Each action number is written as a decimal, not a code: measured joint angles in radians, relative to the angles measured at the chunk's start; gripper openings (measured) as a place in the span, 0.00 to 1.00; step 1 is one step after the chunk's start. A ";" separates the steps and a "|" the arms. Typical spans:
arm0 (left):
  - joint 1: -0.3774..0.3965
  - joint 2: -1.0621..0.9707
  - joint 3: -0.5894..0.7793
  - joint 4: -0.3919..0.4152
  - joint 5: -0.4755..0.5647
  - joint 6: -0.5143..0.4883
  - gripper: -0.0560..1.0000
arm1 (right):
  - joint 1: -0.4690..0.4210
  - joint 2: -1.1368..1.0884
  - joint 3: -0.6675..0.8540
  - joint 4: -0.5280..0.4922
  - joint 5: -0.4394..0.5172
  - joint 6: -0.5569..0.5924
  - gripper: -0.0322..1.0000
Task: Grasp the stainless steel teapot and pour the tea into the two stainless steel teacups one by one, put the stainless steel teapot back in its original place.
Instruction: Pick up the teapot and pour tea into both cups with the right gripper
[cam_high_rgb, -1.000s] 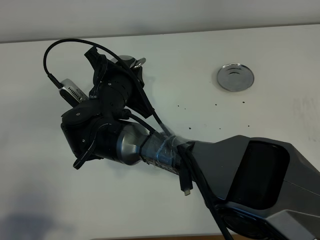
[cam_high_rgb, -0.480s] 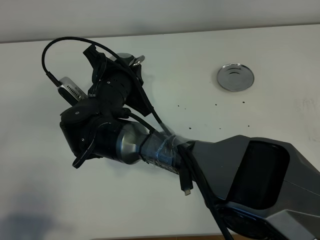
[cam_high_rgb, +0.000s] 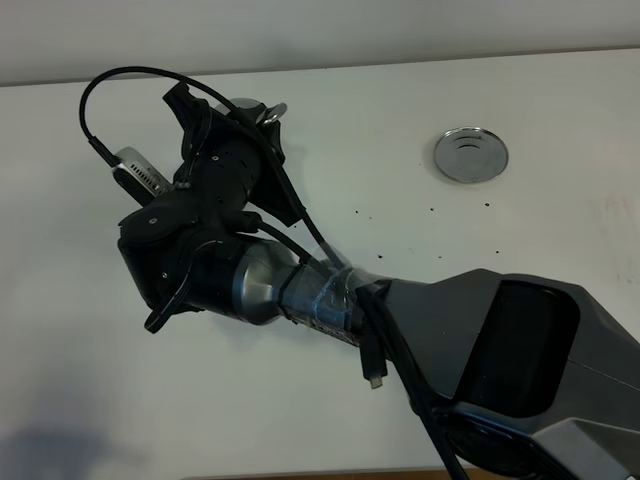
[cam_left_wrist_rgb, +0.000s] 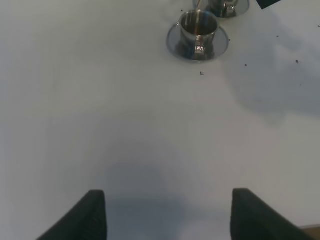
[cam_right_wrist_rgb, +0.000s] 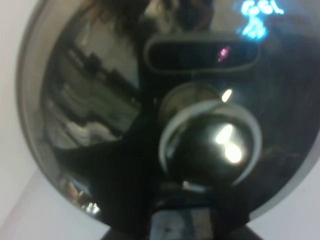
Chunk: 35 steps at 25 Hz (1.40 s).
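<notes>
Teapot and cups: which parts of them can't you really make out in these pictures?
Teapot: the right wrist view is a blurred close-up of its lid; spout unseen. In the high view the right arm hides all but a steel sliver.
One teacup: cut off by the left wrist view's edge.
The other teacup: whole there, but too small to judge how full.
Both teacups: behind the arm in the high view.

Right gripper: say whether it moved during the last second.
Yes: the right gripper shifted slightly up and left, away from the fixed coaster disc.
</notes>
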 joint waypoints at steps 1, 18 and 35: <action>0.000 0.000 0.000 0.000 0.000 0.000 0.61 | -0.004 0.000 0.000 0.002 0.000 0.000 0.22; 0.000 0.000 0.000 0.000 0.000 0.000 0.61 | -0.014 0.000 0.000 0.128 0.000 0.032 0.22; 0.000 0.000 0.000 0.000 0.000 0.000 0.61 | -0.018 -0.095 -0.036 0.468 0.002 0.233 0.22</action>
